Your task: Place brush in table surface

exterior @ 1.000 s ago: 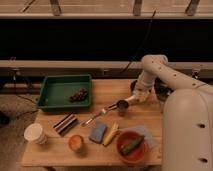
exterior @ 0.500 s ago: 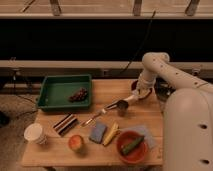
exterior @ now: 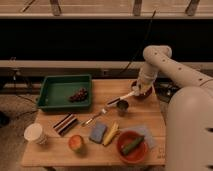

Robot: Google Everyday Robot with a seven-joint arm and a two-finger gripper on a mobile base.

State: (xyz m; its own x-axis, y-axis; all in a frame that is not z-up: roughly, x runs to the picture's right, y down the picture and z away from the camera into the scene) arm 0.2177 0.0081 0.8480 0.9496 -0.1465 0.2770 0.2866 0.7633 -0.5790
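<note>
The brush [exterior: 120,99] is a long slim white stick with a darker tip. It slants from my gripper down-left over the light wooden table surface [exterior: 155,114]. My gripper [exterior: 138,91] is at the table's back right, just over a dark red bowl [exterior: 146,94], and is shut on the brush's upper end. The brush's low tip points at the table near a small metal cup [exterior: 122,106].
A green tray [exterior: 65,78] with grapes [exterior: 77,95] sits at the back left. A silver-and-tan utensil [exterior: 95,118], blue sponge [exterior: 98,132], banana [exterior: 111,134], fruit [exterior: 76,143], white cup [exterior: 34,133], striped dark block [exterior: 66,123] and red bowl with a green vegetable [exterior: 132,145] lie in front.
My gripper has moved slightly up over the dark red bowl, taking the brush's upper end with it. Nothing else has moved.
</note>
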